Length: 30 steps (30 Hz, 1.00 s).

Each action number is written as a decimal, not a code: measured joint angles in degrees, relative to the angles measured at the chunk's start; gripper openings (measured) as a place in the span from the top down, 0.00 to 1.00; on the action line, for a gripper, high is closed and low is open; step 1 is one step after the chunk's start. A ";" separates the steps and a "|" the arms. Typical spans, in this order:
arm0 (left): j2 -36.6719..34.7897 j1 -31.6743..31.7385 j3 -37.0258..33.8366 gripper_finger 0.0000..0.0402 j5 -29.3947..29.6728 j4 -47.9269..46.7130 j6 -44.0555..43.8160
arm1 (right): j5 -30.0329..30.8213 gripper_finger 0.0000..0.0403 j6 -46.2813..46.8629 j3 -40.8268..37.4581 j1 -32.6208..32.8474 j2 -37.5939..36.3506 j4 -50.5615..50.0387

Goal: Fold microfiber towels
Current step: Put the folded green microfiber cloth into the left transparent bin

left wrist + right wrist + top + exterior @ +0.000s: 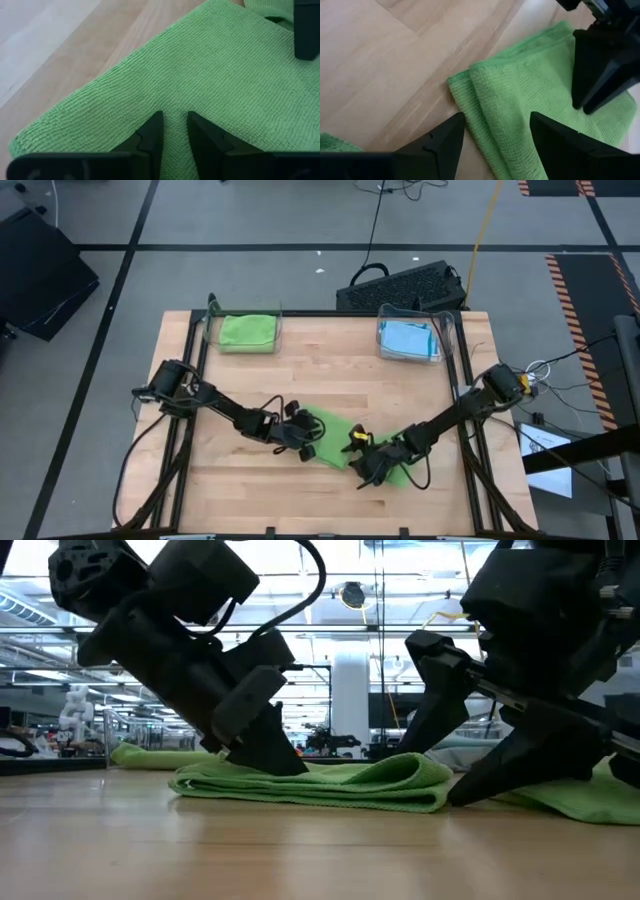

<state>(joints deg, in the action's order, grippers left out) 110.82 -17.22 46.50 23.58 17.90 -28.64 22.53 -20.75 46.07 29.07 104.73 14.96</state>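
Green towel [335, 442]: left pincer [173, 131] pinching it, right pincer [496, 135] spread above.

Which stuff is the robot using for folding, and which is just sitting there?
Using:
green towel, part-folded on the table
left gripper, pinching it
right gripper, open over its folded edge

Just sitting:
bin of green towels
bin of blue towels
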 joint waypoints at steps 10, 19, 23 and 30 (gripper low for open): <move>0.12 0.93 -0.04 0.77 -0.62 -0.30 1.48 | -0.43 0.47 -6.08 -0.01 -2.29 0.02 -1.12; 0.18 0.97 -0.17 0.77 -0.62 -0.04 2.74 | -6.44 0.76 -5.93 -0.16 -3.95 0.21 -0.19; -1.20 0.97 -0.32 0.77 -0.99 -0.14 5.58 | -6.69 0.96 -6.21 -0.23 -3.99 0.31 0.25; -7.95 -0.37 -0.48 0.77 -0.86 -0.59 10.94 | -6.39 0.99 -0.45 -0.40 -6.05 -1.84 -0.22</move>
<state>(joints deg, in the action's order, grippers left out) 102.87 -17.59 46.02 22.72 17.32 -17.69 16.14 -21.20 45.67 23.02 102.88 14.74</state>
